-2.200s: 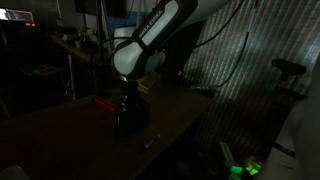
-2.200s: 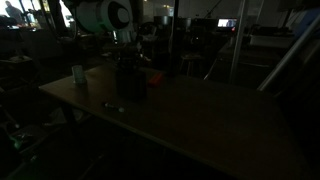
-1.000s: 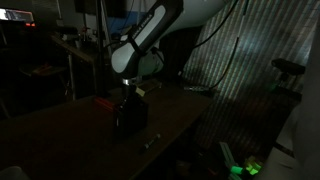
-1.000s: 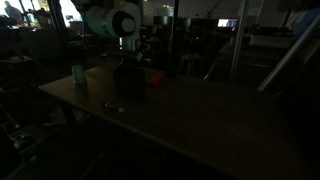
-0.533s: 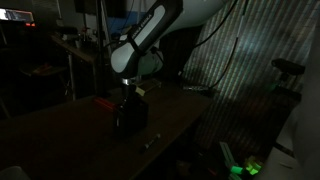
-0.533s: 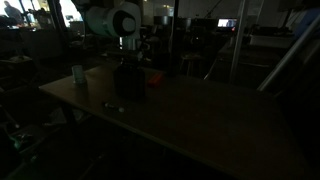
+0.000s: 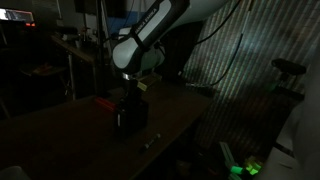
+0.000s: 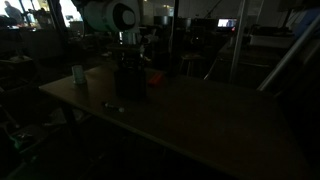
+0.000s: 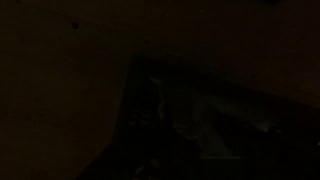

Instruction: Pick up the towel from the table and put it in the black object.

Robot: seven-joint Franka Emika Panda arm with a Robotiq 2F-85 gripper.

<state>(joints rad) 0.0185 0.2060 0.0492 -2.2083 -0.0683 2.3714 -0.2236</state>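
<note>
The room is very dim; the white, rounded arm (image 7: 140, 48) reaches down over a flat, dull table (image 7: 60, 125); its gripper (image 7: 130, 96) hangs just above the black object (image 7: 130, 113), a boxy, upright, matte container; whether the claw is wide, narrow or clasping anything I cannot tell, since it merges with the dark.

In an exterior view a flat red block (image 7: 105, 101) lies at ten o'clock of the black object, close by; a small pale thing (image 7: 151, 140) lies at five o'clock of it, near the table's edge; a green glow (image 7: 240, 166) shows low beyond the table.

In an exterior view the black object (image 8: 130, 78) has the red block (image 8: 153, 77) at three o'clock, just beside it; a pale cylindrical cup (image 8: 78, 74) stands at nine o'clock, well apart; the small pale thing (image 8: 113, 107) lies at seven o'clock.

The wrist view shows an angular dark rim with a paler, rumpled patch inside, perhaps the towel (image 9: 200, 112); it is too murky to be sure.
</note>
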